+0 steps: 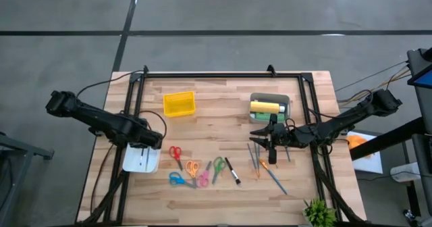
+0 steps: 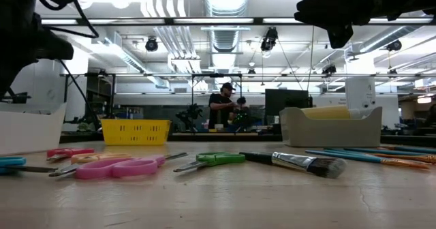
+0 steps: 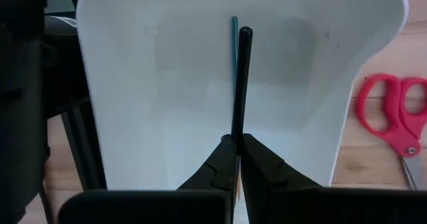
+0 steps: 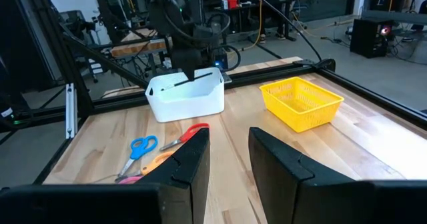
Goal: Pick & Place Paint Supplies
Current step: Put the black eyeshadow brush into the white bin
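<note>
Plainly, hidden parts: the left gripper [image 3: 237, 159] is over the white bin [image 1: 140, 161] at the table's left front, and from above the arm covers the back of that bin.
Left claw: pressed together on a thin black stick [image 3: 243, 84], which stands along the middle of the bin; a teal stick [image 3: 234, 39] lies just behind it, mostly hidden, so whether it is held or loose in the bin cannot be told.
Right claw: the right gripper [image 4: 227, 159] hangs empty, fingers apart, just in front of the grey tray [image 1: 286, 101] on the table's right.
Paint bottles: a yellow bottle [image 1: 263, 107] lies in the grey tray with something green in front of it; the arm cuts off the tray's front, so any other bottle is hard to make out.
Brushes and pens: several thin sticks [image 1: 268, 169] lie on the wood in front of the right gripper; a black brush [image 2: 293, 162] lies beside the scissors [image 1: 192, 170].
Yellow basket [image 1: 179, 104]: stands at the back left, contents not visible.
Writing: none readable on any bottle, bin or tool.
Room: a person [image 2: 222, 106] stands far behind the table, too small for detail.
</note>
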You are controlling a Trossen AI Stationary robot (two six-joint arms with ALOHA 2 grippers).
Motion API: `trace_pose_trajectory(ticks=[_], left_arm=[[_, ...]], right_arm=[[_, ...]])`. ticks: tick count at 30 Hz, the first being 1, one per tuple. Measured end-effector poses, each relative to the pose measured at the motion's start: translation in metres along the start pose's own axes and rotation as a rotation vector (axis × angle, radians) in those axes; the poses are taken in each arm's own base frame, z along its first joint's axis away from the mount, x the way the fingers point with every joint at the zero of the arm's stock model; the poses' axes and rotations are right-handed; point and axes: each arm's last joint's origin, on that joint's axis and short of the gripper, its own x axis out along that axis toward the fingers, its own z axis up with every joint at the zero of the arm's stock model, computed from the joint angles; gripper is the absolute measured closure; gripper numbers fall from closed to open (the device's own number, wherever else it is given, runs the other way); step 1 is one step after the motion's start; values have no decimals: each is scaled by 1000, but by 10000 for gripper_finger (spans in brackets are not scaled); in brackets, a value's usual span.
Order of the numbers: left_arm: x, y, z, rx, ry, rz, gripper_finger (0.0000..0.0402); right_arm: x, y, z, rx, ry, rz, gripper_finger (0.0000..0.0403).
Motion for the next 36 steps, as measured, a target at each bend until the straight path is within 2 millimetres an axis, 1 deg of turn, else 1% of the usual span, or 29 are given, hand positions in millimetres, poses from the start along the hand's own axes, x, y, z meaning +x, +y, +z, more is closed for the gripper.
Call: trace_pose_trajectory(ticks=[11,16,21,24,27,30,32,36], left_arm=[[3,-5,-1,8,-6,25,390],[3,-12,-3,14,14,-44,390],[9,-11,-2,11,10,-45,390],[10,-12,-3,2,3,-42,390],[11,-13,-2,-33,-5,-46,390],[12,-15,-2,-115,-13,-48,390],[12,-15,-3,-172,5,-50,390],[13,-17,-5,-220,33,-63,390]], right_arm=[[0,0,0,0,0,0,301],[0,0,0,0,0,0,301],[0,0,0,0,0,0,301],[0,0,0,0,0,0,301],[0,0,0,0,0,0,301],[0,0,0,0,0,0,301],[0,0,0,0,0,0,301],[0,0,0,0,0,0,301]])
